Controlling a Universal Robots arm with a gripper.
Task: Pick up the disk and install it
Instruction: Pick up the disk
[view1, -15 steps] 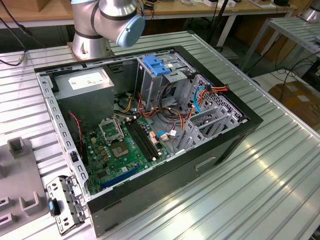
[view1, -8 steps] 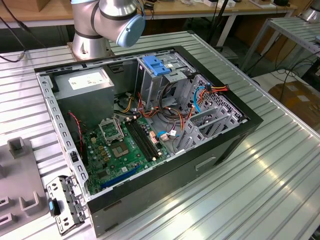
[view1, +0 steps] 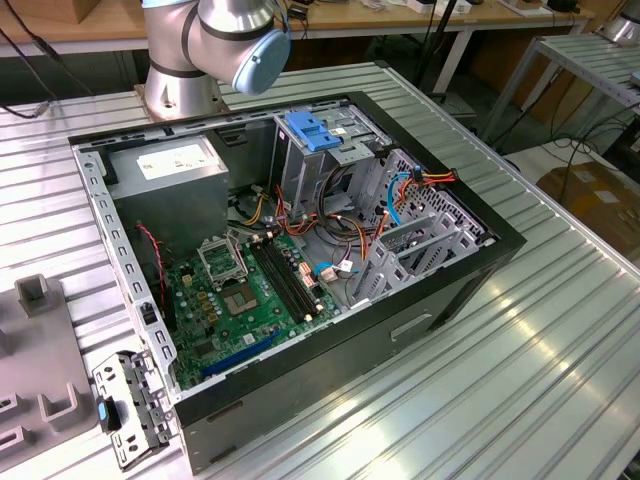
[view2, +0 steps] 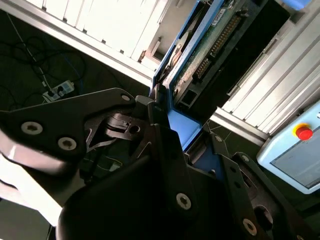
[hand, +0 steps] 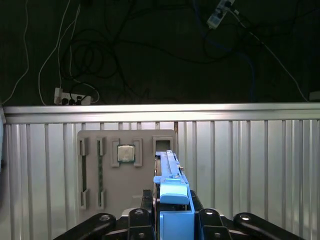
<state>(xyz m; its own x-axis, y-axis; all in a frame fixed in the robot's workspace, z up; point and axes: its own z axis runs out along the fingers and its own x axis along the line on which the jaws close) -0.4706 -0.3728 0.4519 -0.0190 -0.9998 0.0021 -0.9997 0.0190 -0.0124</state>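
Aloft, the end effector grips the disk edgewise

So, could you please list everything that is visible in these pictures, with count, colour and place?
table: one, silver, ribbed
computer case: one, black, open, on table
motherboard: one, green, inside case
bracket: one, blue, atop metal cage
grey box: one, white sticker, inside case
tray: one, grey, on table, holds a chip
disk: one, blue rails, in gripper
arm: one, silver, on table beside case
gripper: one, black, shut on the disk

Open computer case on ribbed metal table
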